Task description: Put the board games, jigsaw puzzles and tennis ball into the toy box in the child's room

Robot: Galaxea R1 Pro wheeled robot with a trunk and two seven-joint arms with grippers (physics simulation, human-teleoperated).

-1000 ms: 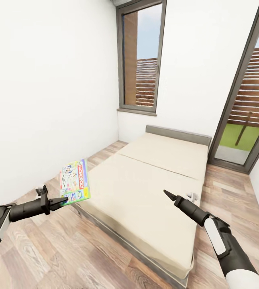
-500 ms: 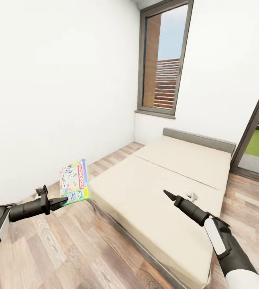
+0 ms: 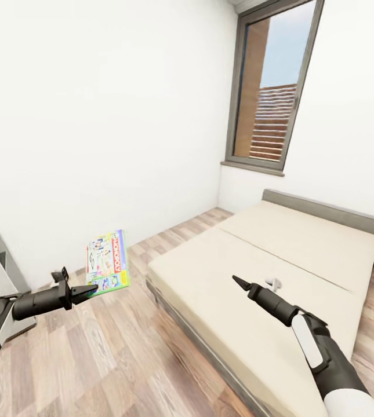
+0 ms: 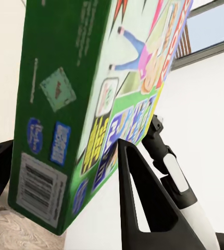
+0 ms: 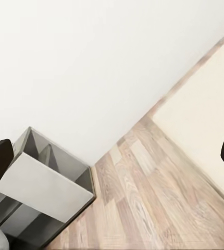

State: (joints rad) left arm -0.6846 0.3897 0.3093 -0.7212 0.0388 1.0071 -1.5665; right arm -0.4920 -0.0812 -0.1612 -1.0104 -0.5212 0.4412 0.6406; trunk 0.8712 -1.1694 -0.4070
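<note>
Now | left gripper [image 3: 94, 288] grips board game [image 3: 108, 262] | bed [image 3: 279, 272] beside

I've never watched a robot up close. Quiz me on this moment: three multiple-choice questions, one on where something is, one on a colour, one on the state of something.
1. Where is the board game?
A. lying on the bed
B. held in the left gripper above the wood floor
C. on the windowsill

2. What colour is the bed's mattress?
A. plain beige
B. dark blue
C. red

3. How is the right gripper?
A. clamped on a ball
B. gripping the headboard
C. holding nothing, over the mattress

Answers:
1 B: in the head view the left gripper pinches the box's lower edge, off the bed's side.
2 A: the mattress is beige, with a grey headboard behind it.
3 C: its wrist view shows only floor, wall, a grey shelf unit and part of the mattress between its fingers.
</note>
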